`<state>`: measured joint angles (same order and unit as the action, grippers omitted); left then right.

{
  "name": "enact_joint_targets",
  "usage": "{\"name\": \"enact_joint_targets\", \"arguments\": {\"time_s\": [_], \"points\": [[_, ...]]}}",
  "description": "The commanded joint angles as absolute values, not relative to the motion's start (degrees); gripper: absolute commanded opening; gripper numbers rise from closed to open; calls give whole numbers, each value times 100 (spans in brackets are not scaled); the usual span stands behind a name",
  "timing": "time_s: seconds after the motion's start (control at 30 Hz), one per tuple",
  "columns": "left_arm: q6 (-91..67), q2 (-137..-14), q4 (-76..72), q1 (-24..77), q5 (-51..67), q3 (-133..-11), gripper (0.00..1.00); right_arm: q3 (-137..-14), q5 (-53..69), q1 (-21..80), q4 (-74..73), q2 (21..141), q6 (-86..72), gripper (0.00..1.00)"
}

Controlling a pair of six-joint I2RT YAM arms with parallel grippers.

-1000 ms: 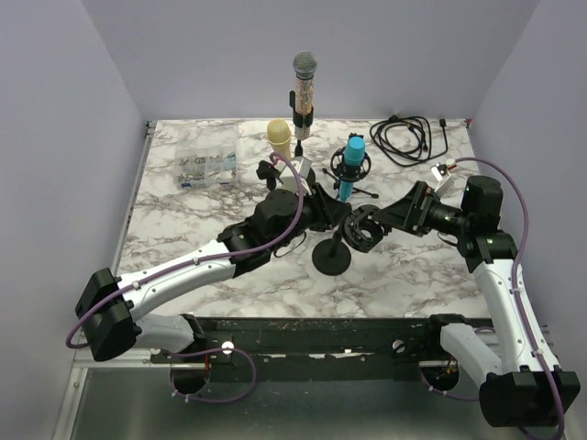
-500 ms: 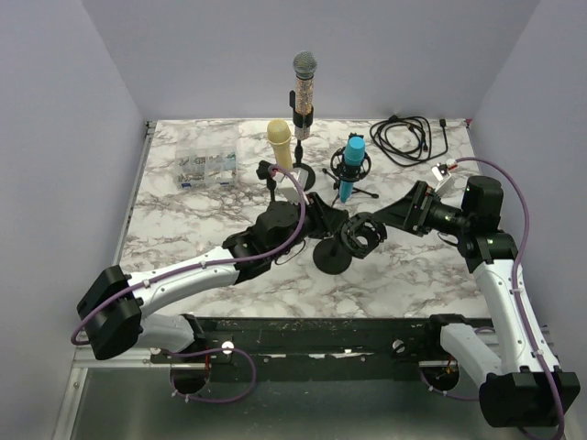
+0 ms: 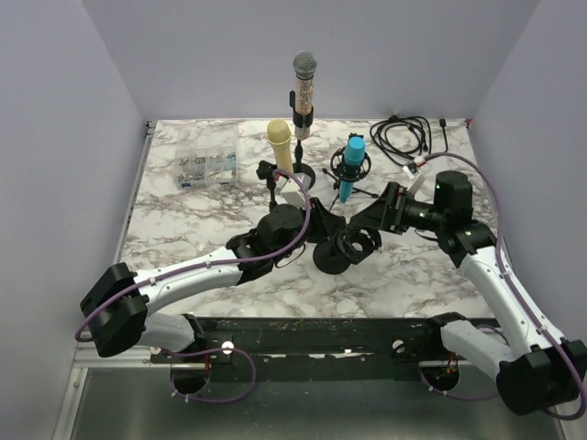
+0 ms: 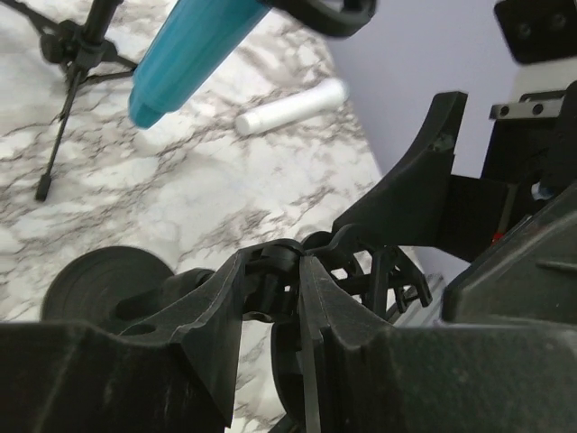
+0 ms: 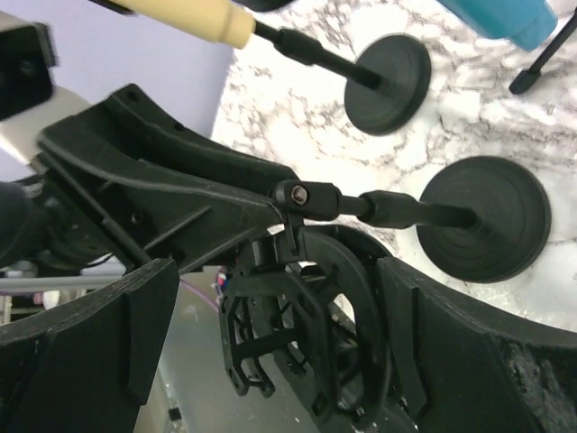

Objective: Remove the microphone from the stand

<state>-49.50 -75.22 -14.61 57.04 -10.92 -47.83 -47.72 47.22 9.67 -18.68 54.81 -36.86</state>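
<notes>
Centre of the marble surface (image 3: 183,229), near side: a black stand (image 3: 330,258) with a round base, both arms converging on it.

- Left tool (image 4: 270,281): fingers drawn narrow, pinched on the stand's pivot joint (image 4: 270,263) at the top of the stem. The right wrist view shows the same clamp from the other side, with the joint's screw head between the fingers.
- Right tool (image 5: 279,325): spread wide, one finger on each side of the black shock mount (image 5: 288,336) that hangs off the joint. Contact with the ring cannot be told.
- The shock mount is tilted over toward the right arm, just right of the base. It holds nothing.

Beyond the stand, farther back:
- Blue microphone (image 3: 350,170) in its own mount on a small tripod (image 4: 72,63), just behind the tools.
- Yellow microphone (image 3: 280,144) on a round-based stand, to the left of the blue one.
- Silver-headed microphone (image 3: 304,84), upright at the far edge.
- Coiled black cable (image 3: 408,137) at far right, clear plastic box (image 3: 206,165) at far left.
- White cylinder (image 4: 288,106) lying on the surface.
</notes>
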Motion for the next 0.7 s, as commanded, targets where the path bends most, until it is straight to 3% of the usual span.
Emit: {"name": "enact_joint_targets", "arguments": {"time_s": [0.0, 0.23, 0.3, 0.33, 0.43, 0.53, 0.67], "points": [[-4813, -7962, 80, 5792, -915, -4469, 13, -4901, 3615, 1731, -1939, 5786, -3481, 100], [-4758, -7956, 51, 5792, -906, -4333, 13, -4933, 3156, 1784, -2127, 5945, -3071, 100], [-4706, -7904, 117, 5792, -875, -4417, 17, -4897, 3321, 1783, -2118, 6120, -2943, 100], [-4648, -7864, 174, 5792, -835, -4502, 22, -4898, 3399, 1784, -2141, 6216, -2862, 100], [-4294, -7781, 292, 5793, -636, -4767, 61, -4955, 3439, 1781, -2351, 6328, -2563, 100], [-3996, -7602, 458, 5792, -538, -5010, 77, -5053, 3325, 1784, -2640, 6255, -2349, 100], [-3739, -7189, 462, 5759, -420, -5079, 87, -5347, 2712, 1784, -3235, 6064, -2387, 100]]}}
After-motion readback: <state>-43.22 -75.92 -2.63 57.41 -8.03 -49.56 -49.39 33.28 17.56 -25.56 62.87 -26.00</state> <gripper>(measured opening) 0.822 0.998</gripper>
